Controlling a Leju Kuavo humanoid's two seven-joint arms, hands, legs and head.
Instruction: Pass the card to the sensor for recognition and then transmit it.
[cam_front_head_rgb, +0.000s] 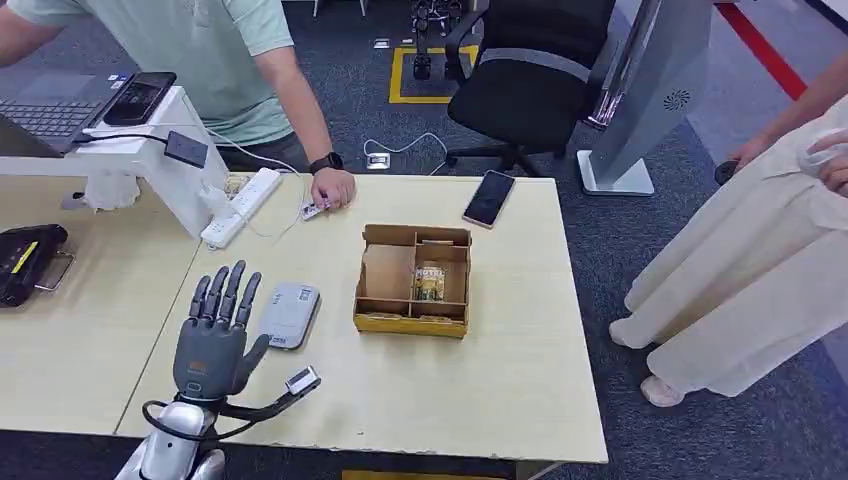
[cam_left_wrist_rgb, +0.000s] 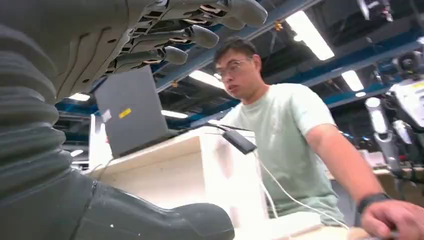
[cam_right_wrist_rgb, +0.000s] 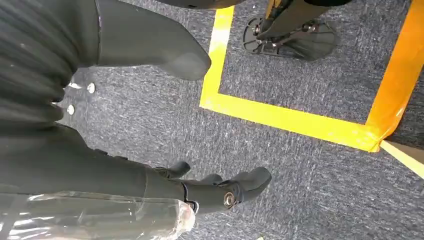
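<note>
Fingers (cam_front_head_rgb: 228, 292) of our left hand (cam_front_head_rgb: 213, 340) are spread wide and straight, holding nothing, raised above the worktop (cam_front_head_rgb: 480, 390) with the palm facing away from us. Just beside them, to the right, lies the grey sensor (cam_front_head_rgb: 289, 314), flat on the worktop. We see a small pale card (cam_front_head_rgb: 314, 209) further back near the far edge, under the hand (cam_front_head_rgb: 333, 187) of a person in a light green shirt who leans over from behind. A white power strip (cam_front_head_rgb: 242, 207) lies near that hand. Toward the middle stands a cardboard box (cam_front_head_rgb: 413, 281) with compartments, one holding a printed card (cam_front_head_rgb: 430, 281). A phone (cam_front_head_rgb: 489, 198) lies at the far edge. Our right hand (cam_right_wrist_rgb: 150, 125) hangs over grey carpet beside yellow floor tape (cam_right_wrist_rgb: 295, 120), fingers (cam_right_wrist_rgb: 220, 187) loosely apart, nothing in them. Another person in pale clothes stands at the right.
</note>
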